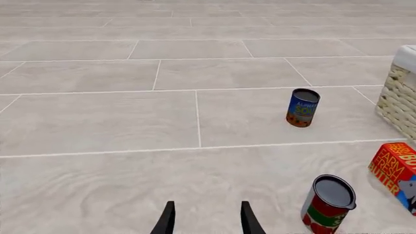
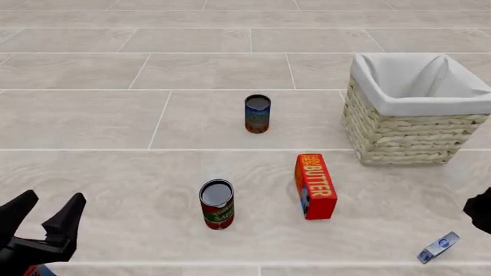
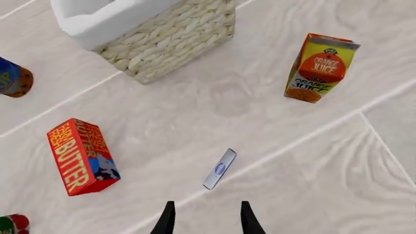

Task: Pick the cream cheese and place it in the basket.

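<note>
**Lining up on a thin box standing on edge**

My right gripper (image 3: pixel 206 219) is spread open with nothing between its fingers, and it hangs above the cream cheese (image 3: pixel 219 169), which sits just ahead of the fingertips in the right wrist view. The little silvery box appears to stand on a narrow edge, close to a tile seam. In the front view it lies near the lower right corner (image 2: pixel 438 248), well apart from the basket (image 2: pixel 414 135) further back on the same side. The butter box (image 3: pixel 82 156) stands off to one side and the orange juice carton (image 3: pixel 321 67) further away.

My left gripper (image 2: pixel 48 208) is open too, idle at the near left.

My worry is the box's pose: if I descend slightly off-centre, one finger could tip it flat, leaving it harder to pinch. Misaligned fingers could skid it away.
</note>
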### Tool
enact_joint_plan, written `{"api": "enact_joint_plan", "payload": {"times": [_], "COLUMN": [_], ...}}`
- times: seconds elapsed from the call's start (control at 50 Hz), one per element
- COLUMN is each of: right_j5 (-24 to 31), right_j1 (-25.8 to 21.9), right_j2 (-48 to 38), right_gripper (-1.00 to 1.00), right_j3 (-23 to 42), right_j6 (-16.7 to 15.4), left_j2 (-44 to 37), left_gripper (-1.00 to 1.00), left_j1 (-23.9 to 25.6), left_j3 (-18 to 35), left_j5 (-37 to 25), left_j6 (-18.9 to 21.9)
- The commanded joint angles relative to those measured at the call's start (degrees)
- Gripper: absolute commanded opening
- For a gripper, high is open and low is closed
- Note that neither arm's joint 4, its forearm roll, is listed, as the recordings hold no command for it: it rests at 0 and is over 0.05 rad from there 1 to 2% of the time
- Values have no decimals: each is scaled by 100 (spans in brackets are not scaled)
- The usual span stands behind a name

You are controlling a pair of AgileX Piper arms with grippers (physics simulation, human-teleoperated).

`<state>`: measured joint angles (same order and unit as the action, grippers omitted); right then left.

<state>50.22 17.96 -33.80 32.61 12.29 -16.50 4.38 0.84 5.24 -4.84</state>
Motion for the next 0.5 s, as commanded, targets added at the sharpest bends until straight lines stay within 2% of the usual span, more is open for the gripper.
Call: {"api": "enact_joint_plan", "payload": {"times": [0.02, 0.3, 0.38, 0.5], "right_j5": [-505, -1251, -1457, -1772], "right_j1": [303, 384, 259, 344], "right_j2": [-245, -591, -678, -884], "right_gripper": [100, 100, 100, 100], "right_j3": [-408, -915, -1132, -1306], "right_j6": [-154, -122, -39, -133], "left_j2": [-65, -200, -222, -301], "left_gripper": [100, 100, 100, 100], "left_j1": [1, -9, -4, 20], "left_j3": [-62, -76, -79, -80], "left_j5": [30, 150, 158, 215], "left_j6": [-11, 3, 5, 14]}}
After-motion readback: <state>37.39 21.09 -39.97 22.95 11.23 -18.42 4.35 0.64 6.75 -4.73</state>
